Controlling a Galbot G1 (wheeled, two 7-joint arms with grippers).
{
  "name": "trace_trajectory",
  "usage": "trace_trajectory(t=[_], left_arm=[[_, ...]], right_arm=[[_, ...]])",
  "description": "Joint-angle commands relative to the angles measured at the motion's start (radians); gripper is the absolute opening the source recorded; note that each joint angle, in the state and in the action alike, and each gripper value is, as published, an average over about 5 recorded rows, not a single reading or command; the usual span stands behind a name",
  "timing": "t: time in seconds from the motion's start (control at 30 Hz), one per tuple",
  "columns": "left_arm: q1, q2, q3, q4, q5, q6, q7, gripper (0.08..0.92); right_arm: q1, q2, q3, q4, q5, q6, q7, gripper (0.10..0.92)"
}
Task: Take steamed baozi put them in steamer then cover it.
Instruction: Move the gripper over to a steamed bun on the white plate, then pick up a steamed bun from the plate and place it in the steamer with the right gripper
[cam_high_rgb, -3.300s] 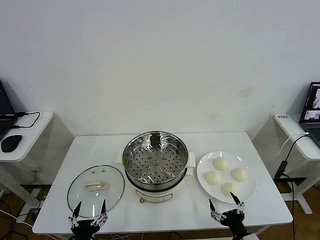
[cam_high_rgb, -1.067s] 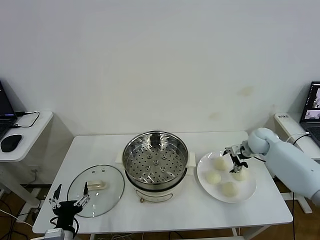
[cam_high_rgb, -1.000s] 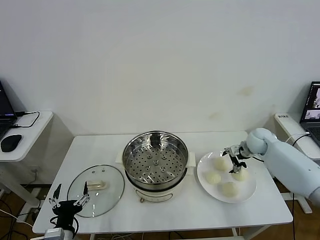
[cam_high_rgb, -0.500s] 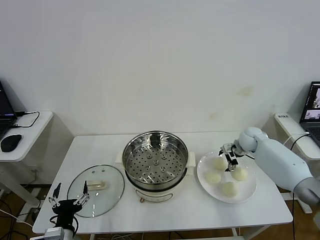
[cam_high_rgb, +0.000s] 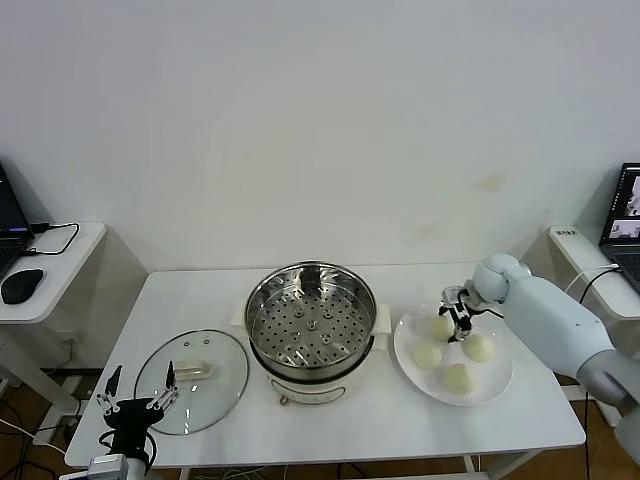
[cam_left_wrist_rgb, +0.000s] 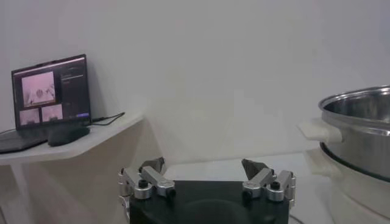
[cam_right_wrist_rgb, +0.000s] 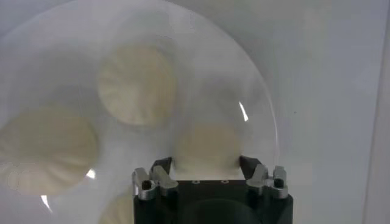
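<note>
Reaching across the plate (cam_high_rgb: 497, 383), the right gripper (cam_high_rgb: 452, 322) seemingly clasps the rear-left of 4 baozi (cam_right_wrist_rgb: 206, 146); steamer (cam_high_rgb: 311, 318) uncovered, cover (cam_high_rgb: 191, 380) by the spread left gripper (cam_high_rgb: 135, 398) at the table's front edge.

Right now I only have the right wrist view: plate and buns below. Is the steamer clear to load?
Observer: Yes. In the head view the steamer is uncovered and its perforated floor is bare.
Operator: Where's the cover?
Observer: The cover lies flat on the table, on the robot's left of the steamer, handle up.
Operator: Left arm in the way?
Observer: No. The left gripper hangs at the table's near edge by the cover, jaws open, holding nothing.
</note>
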Motion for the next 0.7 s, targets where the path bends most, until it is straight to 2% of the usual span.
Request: trace_trajectory(t=[0.03, 0.17, 0.4, 0.7], left_arm=[[0.0, 0.001, 0.001, 0.0, 0.0, 0.0, 0.0, 0.823], [0.0, 0.006, 0.001, -0.002, 0.0, -0.001, -0.001, 0.823], [-0.003, 0.016, 0.004, -0.011, 0.004, -0.001, 0.0, 0.823], [-0.016, 0.036, 0.021, -0.008, -0.021, 0.004, 0.004, 0.823]], right_arm=[[-0.002, 0.01, -0.001, -0.015, -0.003, 0.004, 0.001, 0.63], [0.003, 0.004, -0.009, -0.003, 0.007, 0.001, 0.003, 0.602], [0.06, -0.044, -0.069, 0.075, 0.079, -0.007, -0.001, 0.602], [0.309, -0.196, -0.239, 0.317, 0.32, -0.057, -0.02, 0.608]])
